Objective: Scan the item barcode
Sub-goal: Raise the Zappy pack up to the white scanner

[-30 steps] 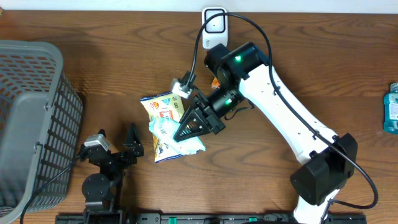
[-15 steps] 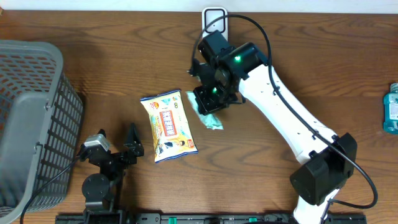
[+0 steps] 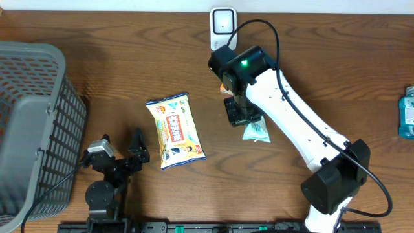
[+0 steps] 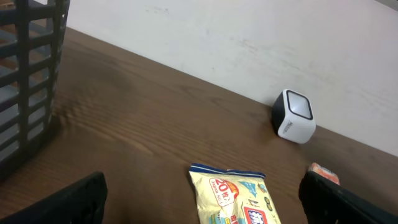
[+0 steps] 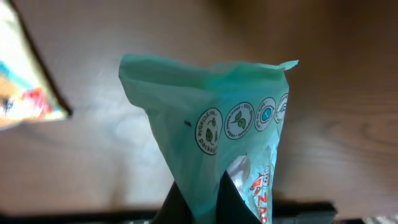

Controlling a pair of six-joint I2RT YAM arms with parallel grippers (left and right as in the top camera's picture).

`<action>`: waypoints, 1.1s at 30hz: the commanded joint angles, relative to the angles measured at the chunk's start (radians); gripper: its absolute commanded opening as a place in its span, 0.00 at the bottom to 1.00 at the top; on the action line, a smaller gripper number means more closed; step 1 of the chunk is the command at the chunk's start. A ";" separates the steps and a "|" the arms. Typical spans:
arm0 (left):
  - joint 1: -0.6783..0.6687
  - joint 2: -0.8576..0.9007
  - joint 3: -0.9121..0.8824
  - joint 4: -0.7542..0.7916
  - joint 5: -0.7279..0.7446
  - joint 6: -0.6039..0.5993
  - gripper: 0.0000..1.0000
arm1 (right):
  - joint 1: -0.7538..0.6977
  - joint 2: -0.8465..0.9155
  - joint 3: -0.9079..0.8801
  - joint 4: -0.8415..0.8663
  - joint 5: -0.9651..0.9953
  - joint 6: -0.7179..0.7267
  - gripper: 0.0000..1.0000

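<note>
Overhead looks straight down, sharing the scanner (image 3: 222, 22) with the low, forward-facing left wrist; right wrist is close-up

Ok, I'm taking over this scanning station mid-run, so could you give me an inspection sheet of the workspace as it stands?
Surface: brown wooden table, no spills seen.
Job's things: teal packet in the right gripper; white scanner at the far edge; yellow snack packet lying flat.
Clutter: blue bottle at the right edge; small orange item, partly hidden under the right arm.
Grippers: left gripper open, empty; right gripper shut on the teal packet.
Cables: black cable loops off the right arm beside the scanner.
Surroundings: grey basket at the left; pale wall behind.
</note>
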 commanded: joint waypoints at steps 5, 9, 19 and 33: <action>0.003 -0.005 -0.019 -0.029 0.010 0.002 0.97 | 0.001 -0.013 0.011 0.195 0.210 -0.184 0.01; 0.003 -0.005 -0.019 -0.029 0.010 0.002 0.97 | -0.033 -0.011 0.011 0.329 0.236 -0.256 0.01; 0.003 -0.005 -0.019 -0.029 0.010 0.002 0.97 | -0.144 0.124 0.013 0.616 0.233 -0.486 0.01; 0.003 -0.005 -0.019 -0.029 0.010 0.002 0.97 | -0.144 0.461 0.383 0.752 0.311 -0.647 0.01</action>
